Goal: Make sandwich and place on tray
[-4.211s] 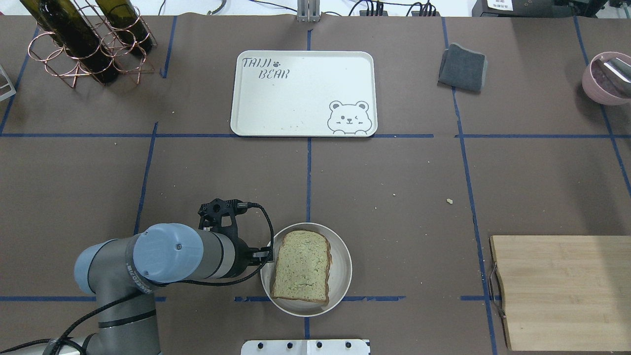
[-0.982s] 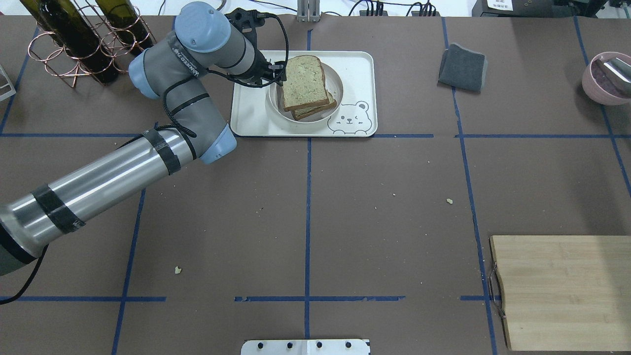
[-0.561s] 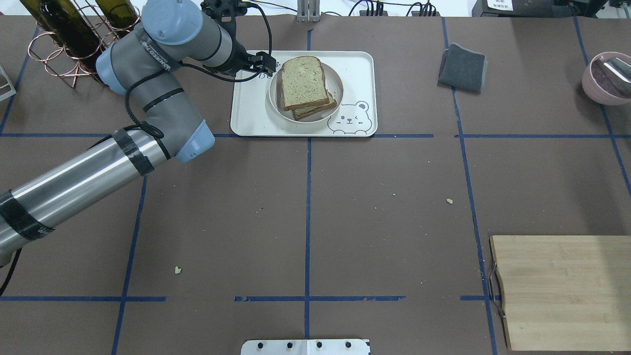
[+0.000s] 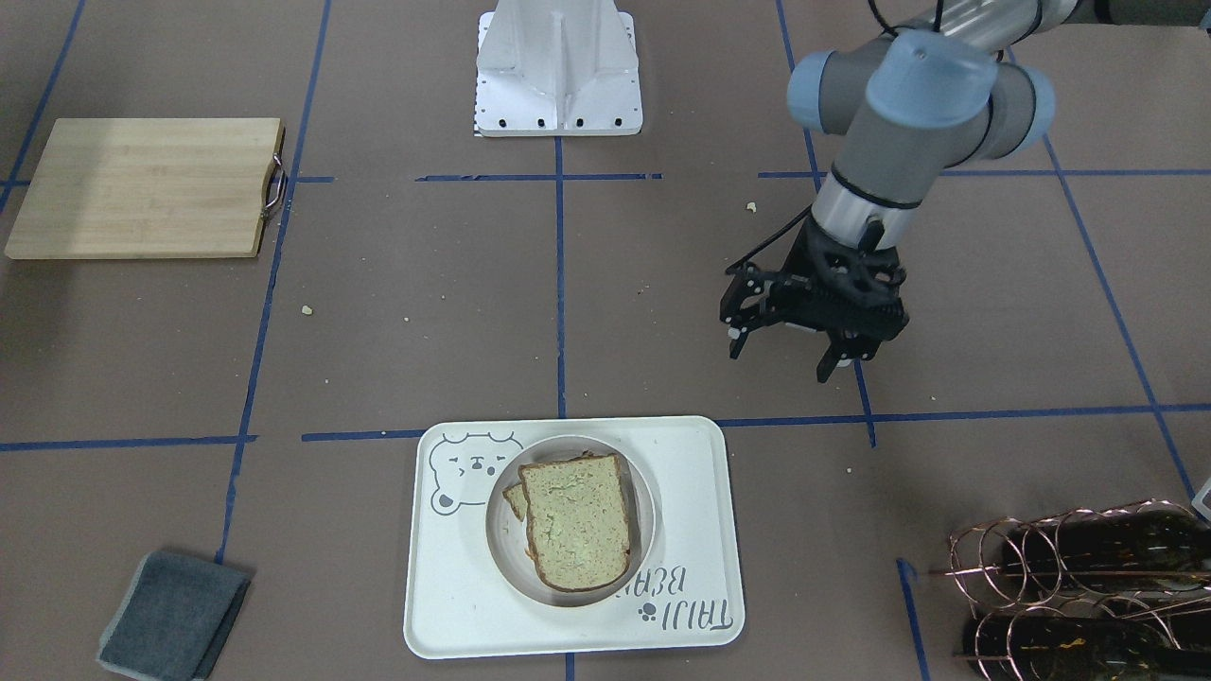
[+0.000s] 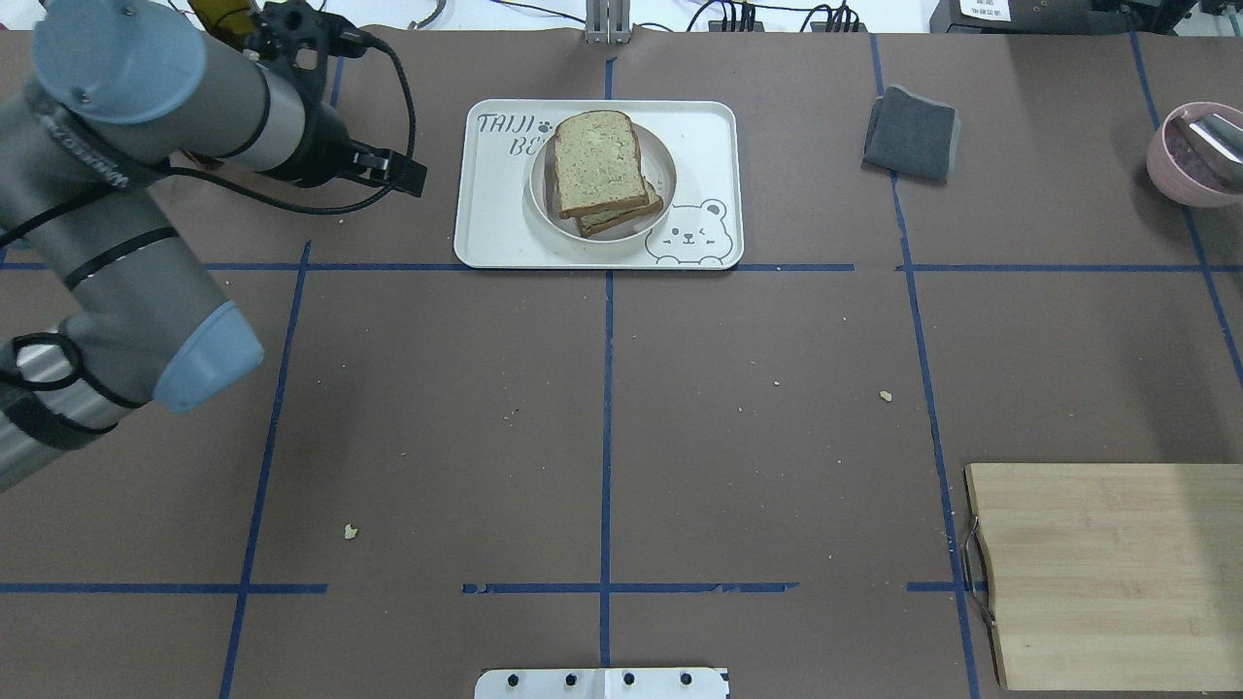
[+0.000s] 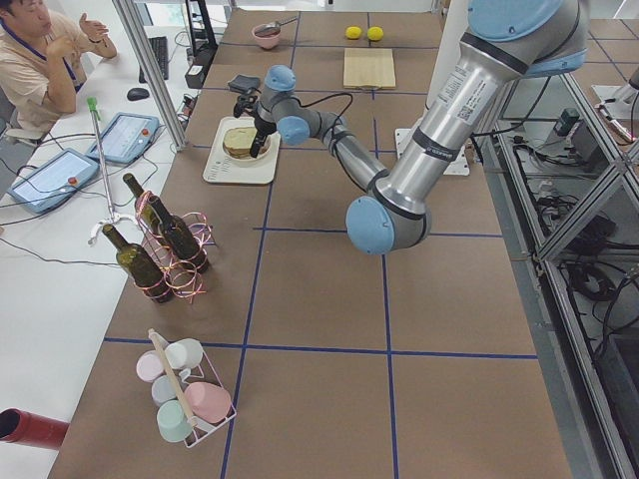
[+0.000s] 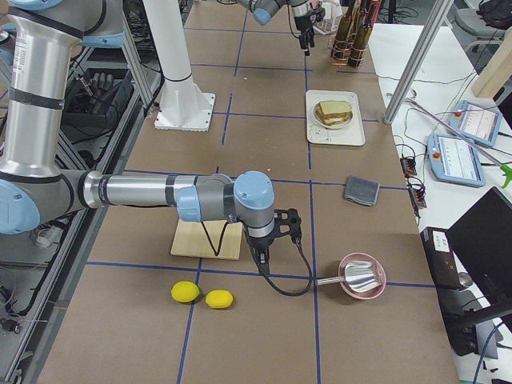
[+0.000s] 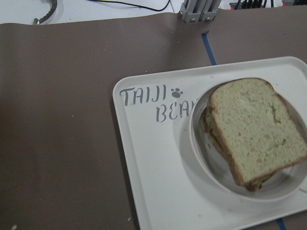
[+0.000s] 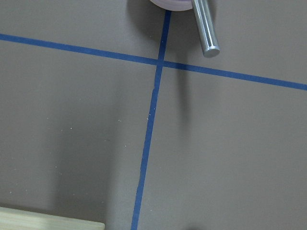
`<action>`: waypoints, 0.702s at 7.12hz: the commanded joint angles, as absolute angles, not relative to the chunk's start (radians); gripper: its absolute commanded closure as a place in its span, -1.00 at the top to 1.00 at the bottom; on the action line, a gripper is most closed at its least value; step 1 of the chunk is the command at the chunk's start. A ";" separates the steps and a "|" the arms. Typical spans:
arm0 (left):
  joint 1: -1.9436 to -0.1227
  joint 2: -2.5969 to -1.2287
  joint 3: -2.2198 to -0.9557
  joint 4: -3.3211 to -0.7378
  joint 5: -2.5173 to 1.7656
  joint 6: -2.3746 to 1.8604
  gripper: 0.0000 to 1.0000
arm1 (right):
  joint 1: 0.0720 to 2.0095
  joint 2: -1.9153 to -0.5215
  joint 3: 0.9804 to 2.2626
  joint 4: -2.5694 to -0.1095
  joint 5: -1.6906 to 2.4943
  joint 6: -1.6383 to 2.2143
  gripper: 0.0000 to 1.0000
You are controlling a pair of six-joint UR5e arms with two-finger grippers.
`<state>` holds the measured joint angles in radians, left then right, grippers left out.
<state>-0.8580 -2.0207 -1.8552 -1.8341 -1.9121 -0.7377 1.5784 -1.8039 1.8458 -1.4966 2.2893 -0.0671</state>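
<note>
Left to right, overhead view.

My left tool (image 4: 783, 352): fingers spread, nothing between them. It hangs over the brown paper-covered table (image 5: 777, 437), near the tray's left side but apart from it.

Far middle of the table: large cream-white rounded-rectangle tray (image 5: 490, 218) with a grey bear face and "TAIJI BEAR" lettering. A shallow round cream dish (image 5: 666, 184) stands on it. In the dish lies the sandwich (image 5: 594, 165), two brown-crusted, greenish-tan bread slices, the top one skewed so a corner of the lower one shows. The filling is hidden in every view.

Further right: folded grey cloth (image 5: 911, 132), then a pale wooden cutting board (image 5: 1107, 573) with a metal handle.

My right tool (image 7: 262, 258): high over the table beside the cutting board, near a pink bowl (image 7: 362, 276) holding a metal scoop. It shows only from the side, so I cannot tell whether it is released or clenched.

Judgement: sandwich stacked and resting on the tray, dish included. Task looks done; only parking my arms remains.
</note>
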 commanded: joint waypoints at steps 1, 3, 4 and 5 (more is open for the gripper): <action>-0.950 -1.816 -2.021 -1.805 -1.917 -0.553 1.00 | 1.578 -1.799 1.845 -1.506 2.298 -0.067 1.00; -1.146 -1.636 -2.019 -1.804 -2.184 -0.314 1.00 | 1.578 -1.805 1.845 -1.508 2.299 -0.067 1.00; -1.234 -1.521 -1.999 -1.804 -2.274 -0.143 1.00 | 1.578 -1.807 1.845 -1.509 2.301 -0.071 1.00; -1.321 -1.470 -1.949 -1.801 -2.290 -0.027 1.00 | 1.578 -1.804 1.844 -1.519 2.298 -0.075 1.00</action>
<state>-1.2063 -1.5642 -1.9945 -1.8037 -2.2232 -0.1959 1.5785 -1.8051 1.8451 -1.5107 2.2995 -0.0705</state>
